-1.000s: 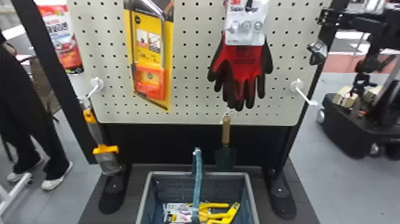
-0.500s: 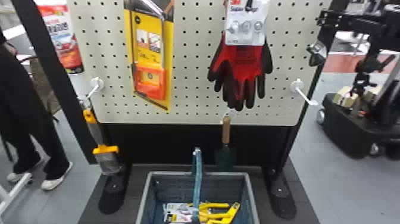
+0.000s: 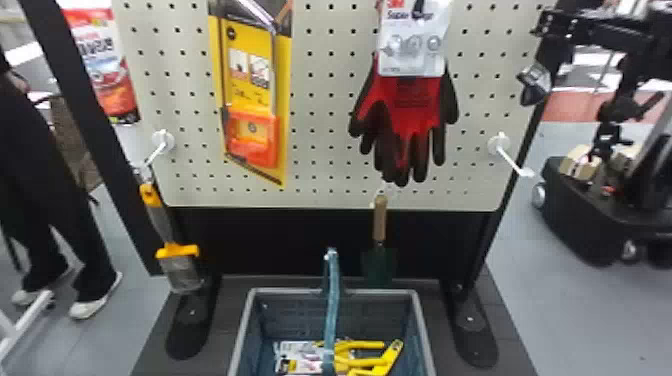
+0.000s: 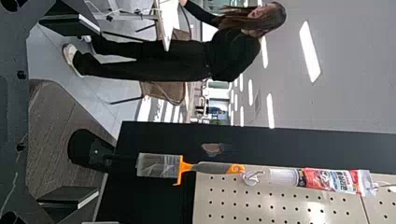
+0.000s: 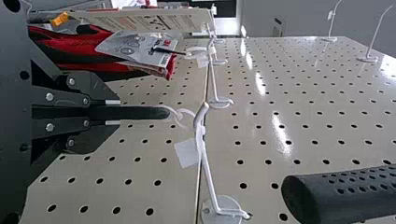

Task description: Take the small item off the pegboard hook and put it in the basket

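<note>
one small dark item point(image 5: 144, 113), clamped by the right claw point(image 5: 120, 112), poked out past the claw's tips. thin loop point(image 5: 179, 116) at the item's end lay right by a white hook point(image 5: 210, 172) just ahead of the claw; whether loop and hook were linked, could not tell. red-black gloves point(image 3: 407, 112) hung beside the claw. basket point(image 3: 295, 290), holding yellow-handled tools point(image 3: 365, 345), stood lower than the claw. left claw point(image 4: 98, 111) had its fingers wide apart.

left wrist view, left edge: dark grey plate point(image 4: 13, 109), round holes, pale scratch | right wrist view, centre left: right gripper point(image 5: 118, 112), angular black links, silvery screws
</note>
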Robot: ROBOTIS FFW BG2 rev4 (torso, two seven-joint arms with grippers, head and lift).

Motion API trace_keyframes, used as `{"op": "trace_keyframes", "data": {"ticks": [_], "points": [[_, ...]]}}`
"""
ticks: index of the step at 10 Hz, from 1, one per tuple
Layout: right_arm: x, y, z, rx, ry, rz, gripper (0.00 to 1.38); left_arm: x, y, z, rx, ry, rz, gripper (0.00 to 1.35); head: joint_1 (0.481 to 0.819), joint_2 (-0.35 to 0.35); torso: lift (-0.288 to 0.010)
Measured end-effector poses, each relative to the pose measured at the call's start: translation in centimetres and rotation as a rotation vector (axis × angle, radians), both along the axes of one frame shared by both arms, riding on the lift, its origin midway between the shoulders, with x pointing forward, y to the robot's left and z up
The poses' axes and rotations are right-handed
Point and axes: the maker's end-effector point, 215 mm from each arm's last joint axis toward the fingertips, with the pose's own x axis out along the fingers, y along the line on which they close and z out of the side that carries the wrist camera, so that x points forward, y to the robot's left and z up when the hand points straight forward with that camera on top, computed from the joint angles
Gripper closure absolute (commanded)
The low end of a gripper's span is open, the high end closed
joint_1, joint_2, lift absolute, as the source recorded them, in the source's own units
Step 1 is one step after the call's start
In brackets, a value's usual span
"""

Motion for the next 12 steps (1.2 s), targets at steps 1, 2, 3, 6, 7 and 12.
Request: {"op": "trace_keyframes", "data": {"ticks": [1,2,3,6,7,12], "points": [[-0.2,-0.1,0.2,0.000,-0.007,-0.005,1.20,0.0,0.0,0.0,0.000,0.000,0.000,0.10,0.549,0.000,-0.100],[-0.4,-0.2,0.4,-0.002,-0.016,-0.009,1.20,0.0,0.0,0.0,-0.001,0.000,0.001,0.10,0.549,0.000,-0.100],[-0.6,-0.2,0.6,-0.003,-0.023,-0.011,1.20,0.0,0.0,0.0,-0.002,0.000,0.002,0.10,0.549,0.000,-0.100],[-1.3,0.0,1.5,-0.012,-0.055,-0.016,1.20,-0.1,0.0,-0.1,-0.004,0.003,0.003,0.10,0.549,0.000,-0.100],[-1.6,0.0,1.9,-0.014,-0.065,-0.019,1.20,-0.1,0.1,-0.1,-0.004,0.003,0.003,0.10,0.549,0.000,-0.100],[-3.9,-0.4,2.8,-0.029,-0.125,-0.058,1.20,0.0,0.0,-0.1,-0.005,0.001,0.003,0.10,0.549,0.000,-0.100]]}}
